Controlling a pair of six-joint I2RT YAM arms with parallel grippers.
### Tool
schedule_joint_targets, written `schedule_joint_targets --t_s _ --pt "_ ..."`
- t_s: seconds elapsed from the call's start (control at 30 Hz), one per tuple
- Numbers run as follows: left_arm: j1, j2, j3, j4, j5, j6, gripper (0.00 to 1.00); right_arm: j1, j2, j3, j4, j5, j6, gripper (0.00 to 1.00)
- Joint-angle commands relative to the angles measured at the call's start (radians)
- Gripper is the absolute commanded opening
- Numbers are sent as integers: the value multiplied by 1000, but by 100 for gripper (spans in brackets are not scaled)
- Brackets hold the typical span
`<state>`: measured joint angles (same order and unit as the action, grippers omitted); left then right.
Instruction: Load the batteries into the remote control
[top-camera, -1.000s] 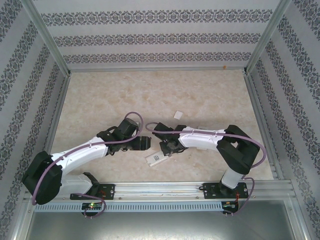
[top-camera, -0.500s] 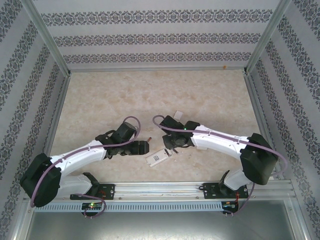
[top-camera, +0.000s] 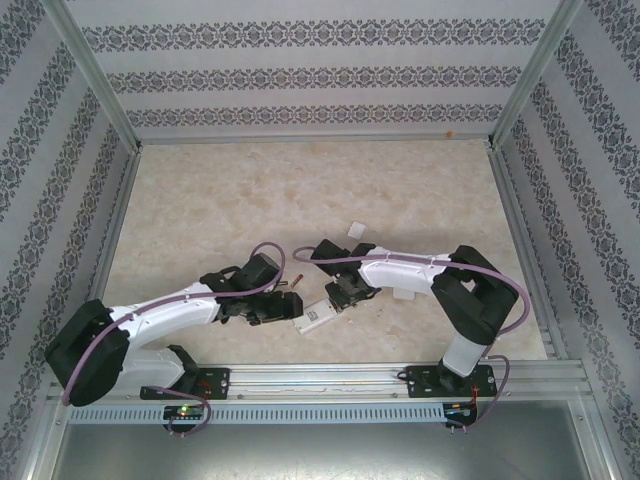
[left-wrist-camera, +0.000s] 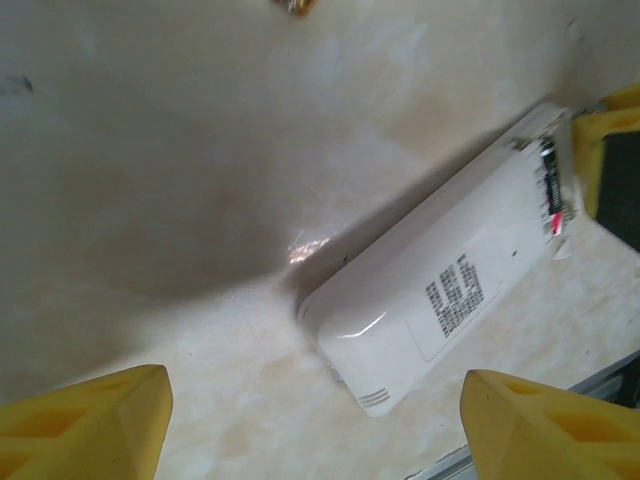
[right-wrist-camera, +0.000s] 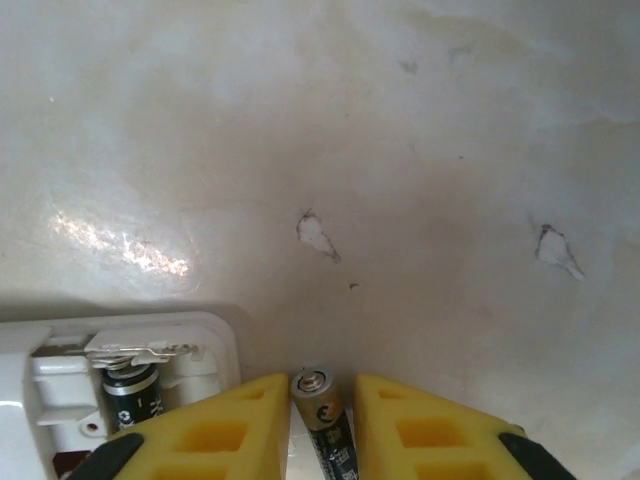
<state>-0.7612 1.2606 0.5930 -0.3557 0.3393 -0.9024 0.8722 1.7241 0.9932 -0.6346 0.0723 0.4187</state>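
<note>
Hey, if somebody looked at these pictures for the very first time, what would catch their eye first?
First the white remote, lying back-up with its battery compartment open and one battery inside. The right gripper is closing on another battery right beside that compartment, and the left gripper stands open, facing the remote.

Overall light: bright and even from above; your top external view slightly washes out the table (top-camera: 300, 190).
Shadow: a soft dark patch lies left of the remote (left-wrist-camera: 450, 290).
Glare: you get small glints on the table in both wrist views.
Focus: your battery (right-wrist-camera: 322, 405) reads sharp; the yellow fingers (left-wrist-camera: 90, 420) blur.
</note>
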Motion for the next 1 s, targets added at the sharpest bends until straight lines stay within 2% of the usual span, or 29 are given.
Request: schedule_joint_targets --t_s 0.0,0.1,0.27,0.43,0.97 --pt "-31 23 -7 13 9 -61 74 -10 5 -8 -29 23 -14 15" --pt "-36 44 -11 57 26 -74 67 -16 -48 -10 -36 46 -4 8" --pt "-38 66 -11 125 47 -79 57 -34 -201 -57 42 -39 79 8" --pt "-38 87 -16 155 39 -88 53 -29 -286 -121 177 -107 150 7" --pt "-38 117 -15 157 19 -76 53 29 -142 -175 309 -111 154 7"
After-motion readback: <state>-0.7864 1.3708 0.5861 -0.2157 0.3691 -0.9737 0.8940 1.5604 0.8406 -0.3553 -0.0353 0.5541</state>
